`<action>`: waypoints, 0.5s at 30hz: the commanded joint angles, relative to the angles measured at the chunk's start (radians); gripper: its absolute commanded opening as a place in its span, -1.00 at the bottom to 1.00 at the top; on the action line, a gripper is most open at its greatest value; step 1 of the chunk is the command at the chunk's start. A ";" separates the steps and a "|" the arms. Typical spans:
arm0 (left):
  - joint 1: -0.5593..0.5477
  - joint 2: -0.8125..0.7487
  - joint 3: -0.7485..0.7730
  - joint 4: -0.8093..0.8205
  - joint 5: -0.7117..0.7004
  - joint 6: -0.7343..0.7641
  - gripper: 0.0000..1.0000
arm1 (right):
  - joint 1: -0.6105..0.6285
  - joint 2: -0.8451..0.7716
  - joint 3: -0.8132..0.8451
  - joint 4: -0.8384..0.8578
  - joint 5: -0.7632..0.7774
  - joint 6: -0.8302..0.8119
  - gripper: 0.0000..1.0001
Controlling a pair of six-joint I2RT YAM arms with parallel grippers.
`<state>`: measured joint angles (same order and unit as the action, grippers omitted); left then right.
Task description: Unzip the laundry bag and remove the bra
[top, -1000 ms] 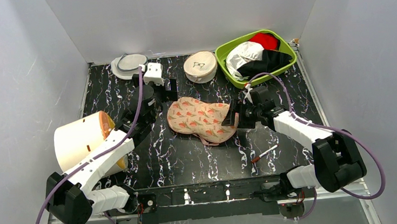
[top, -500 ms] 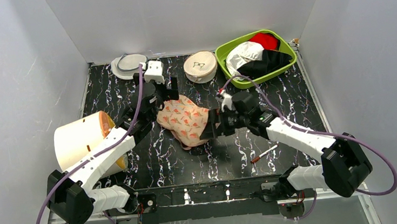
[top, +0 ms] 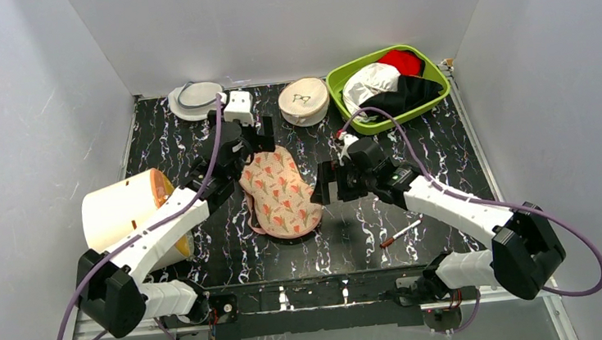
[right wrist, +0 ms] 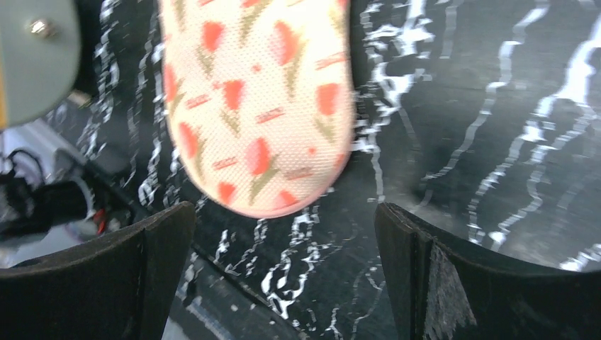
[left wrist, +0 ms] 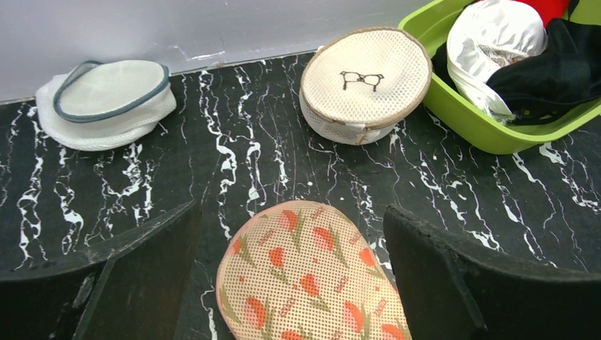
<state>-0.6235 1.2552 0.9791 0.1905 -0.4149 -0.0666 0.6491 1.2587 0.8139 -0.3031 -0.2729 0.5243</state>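
My L gripper [left wrist: 290, 210], jaws spread wide, w/ the end of the tulip-print laundry bag [left wrist: 312, 283] between them on black marbled table [left wrist: 234, 142]. Behind: grey-rimmed mesh pouch [left wrist: 106, 99] left, cream round case [left wrist: 365, 81] centre, green bin [left wrist: 482, 134] w/ clothes right.

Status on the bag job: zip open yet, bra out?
Done: nothing visible; the laundry bag lies on the table with no opening visible, no bra showing. In hand: nothing; left gripper and right gripper are both open, flanking the bag. Left: find the zip, open it, pull the bra out.
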 commanded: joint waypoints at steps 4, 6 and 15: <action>-0.027 0.058 0.066 -0.052 0.044 -0.075 0.97 | -0.026 -0.083 -0.002 -0.049 0.275 -0.004 0.96; -0.054 0.084 0.081 -0.083 0.017 -0.098 0.97 | -0.029 -0.115 -0.001 -0.060 0.319 -0.011 0.96; -0.123 0.252 0.194 -0.492 0.080 -0.413 0.97 | -0.067 -0.280 -0.041 -0.041 0.420 -0.087 0.96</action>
<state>-0.7506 1.4807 1.1362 -0.0608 -0.3977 -0.2848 0.6010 1.0439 0.8017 -0.3950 0.0689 0.4911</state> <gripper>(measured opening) 0.983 0.980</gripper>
